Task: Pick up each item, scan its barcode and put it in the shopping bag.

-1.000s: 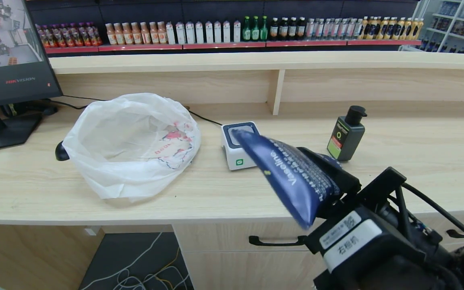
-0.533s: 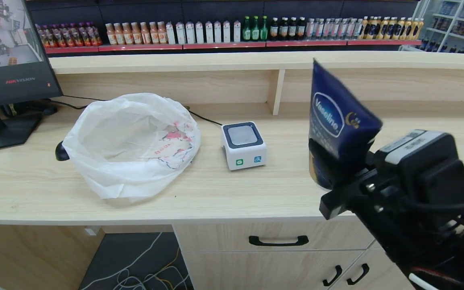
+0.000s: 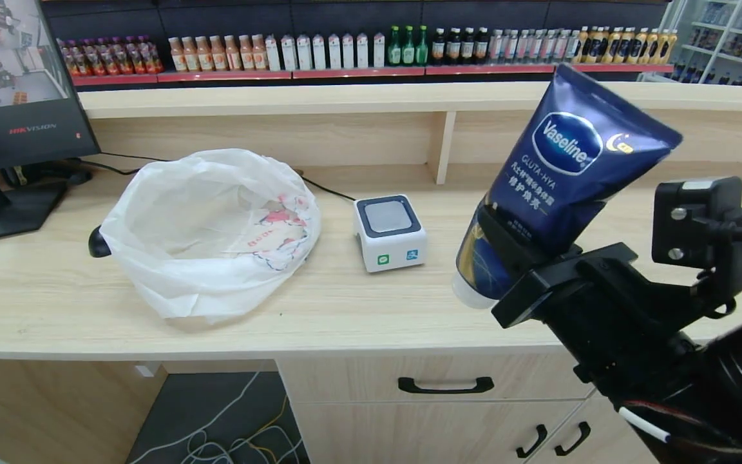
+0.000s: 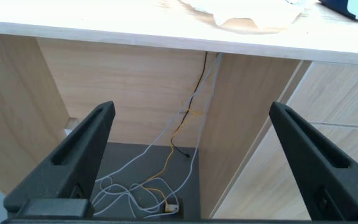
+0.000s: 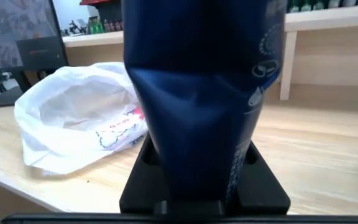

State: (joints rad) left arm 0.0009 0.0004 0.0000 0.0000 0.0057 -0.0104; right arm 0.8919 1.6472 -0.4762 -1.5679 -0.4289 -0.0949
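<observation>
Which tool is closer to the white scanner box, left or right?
Right. The right tool, shut on the dark blue squeeze tube, is above the wooden counter just right of the white cube-shaped scanner; the left tool, open, is below the counter's front edge.

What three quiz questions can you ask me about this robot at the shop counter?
1. Pick one: what holds the blue tube?
A) the right gripper
B) a person's hand
C) nothing, it lies flat

2. True or false: the left gripper is open.

3. Fill in the word: the small white scanner stands on the counter next to the white shopping ___.

Key:
1. A
2. True
3. bag
</observation>
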